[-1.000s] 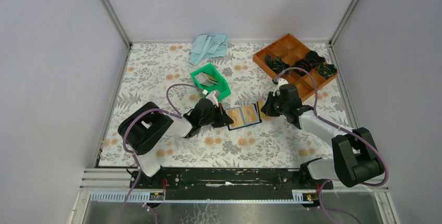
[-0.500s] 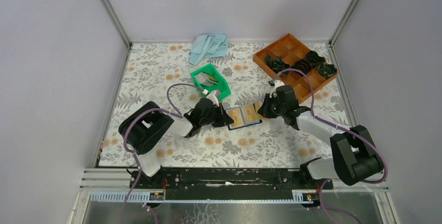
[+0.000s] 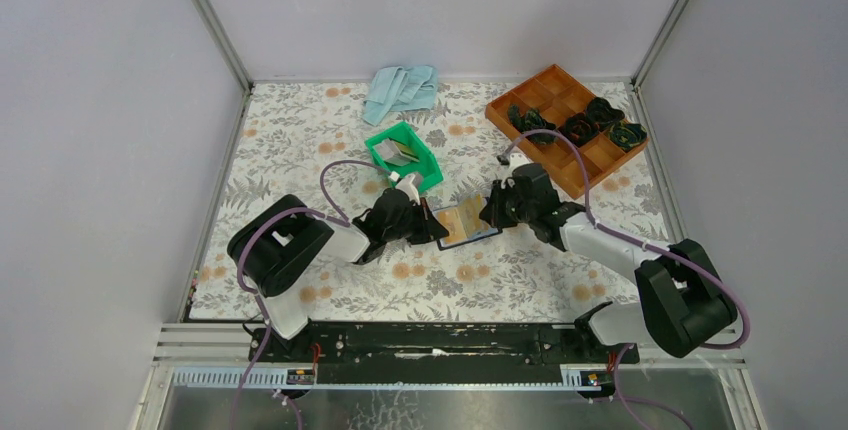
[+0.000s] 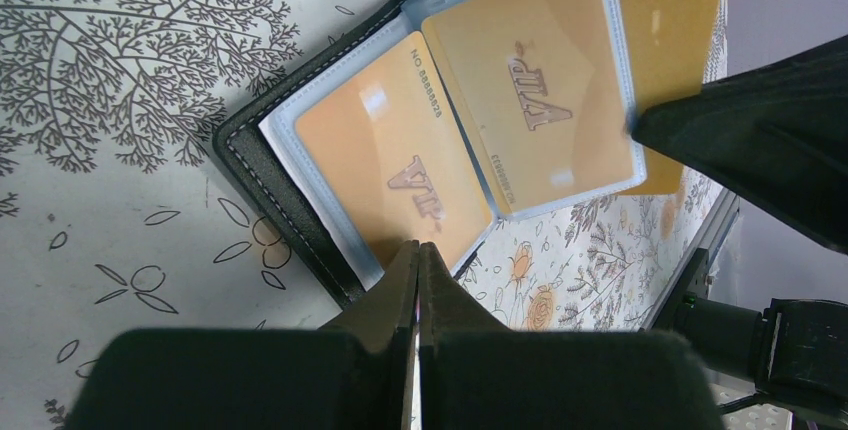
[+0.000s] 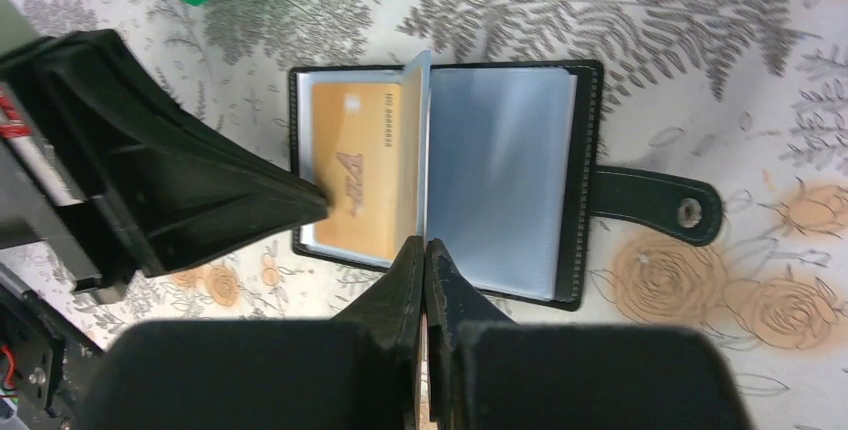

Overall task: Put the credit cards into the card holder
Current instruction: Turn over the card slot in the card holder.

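Two gold cards [image 4: 400, 165] sit sleeved in the open card holder [image 3: 466, 222] mid-desk [image 3: 300, 140]. A third card [image 4: 668, 40] looks partly in, and more seem to wait in the green bin [image 3: 428, 168]. The holder's long axis runs left-right, closure tab [image 5: 655, 205] toward the right edge. The left tool [image 4: 418, 250], pressed together, pins its left page. The right tool [image 5: 422, 246], likewise pressed together, appears to pinch the third card.

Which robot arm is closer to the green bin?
Left. The left end effector sits close by the green bin's near corner, at the card holder's left edge; the right end effector is farther right, across the holder.
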Motion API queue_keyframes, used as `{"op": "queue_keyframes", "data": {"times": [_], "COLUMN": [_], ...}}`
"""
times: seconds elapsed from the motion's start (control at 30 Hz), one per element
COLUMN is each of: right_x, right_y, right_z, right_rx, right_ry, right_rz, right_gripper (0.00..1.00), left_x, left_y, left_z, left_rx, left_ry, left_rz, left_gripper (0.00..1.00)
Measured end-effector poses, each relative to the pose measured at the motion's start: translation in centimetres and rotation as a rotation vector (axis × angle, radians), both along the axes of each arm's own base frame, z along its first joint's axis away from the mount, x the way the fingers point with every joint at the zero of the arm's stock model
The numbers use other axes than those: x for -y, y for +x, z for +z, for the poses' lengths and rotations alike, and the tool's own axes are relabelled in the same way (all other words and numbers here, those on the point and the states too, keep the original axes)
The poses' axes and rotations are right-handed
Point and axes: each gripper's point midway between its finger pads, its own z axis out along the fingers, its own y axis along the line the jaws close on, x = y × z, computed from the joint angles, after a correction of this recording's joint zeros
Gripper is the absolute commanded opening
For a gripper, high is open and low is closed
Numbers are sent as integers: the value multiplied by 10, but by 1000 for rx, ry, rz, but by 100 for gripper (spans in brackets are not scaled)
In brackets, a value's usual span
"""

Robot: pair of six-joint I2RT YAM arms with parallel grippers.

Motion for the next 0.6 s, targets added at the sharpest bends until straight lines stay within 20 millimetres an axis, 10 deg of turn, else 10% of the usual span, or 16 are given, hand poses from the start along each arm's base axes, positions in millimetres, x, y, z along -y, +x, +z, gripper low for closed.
{"op": "queue_keyframes", "data": {"times": [0.6], "right_x": [-37], "right_y": [-2], "right_z": [5], "right_rx": [25], "right_ry": [-1], "right_rz": [52], "right_gripper": [0], "left_x": [-1], "left_y": [1], "left_z": [-1], "left_rx": [-2], "left_ry": [10], "left_rz": [3], "left_gripper": [0]}}
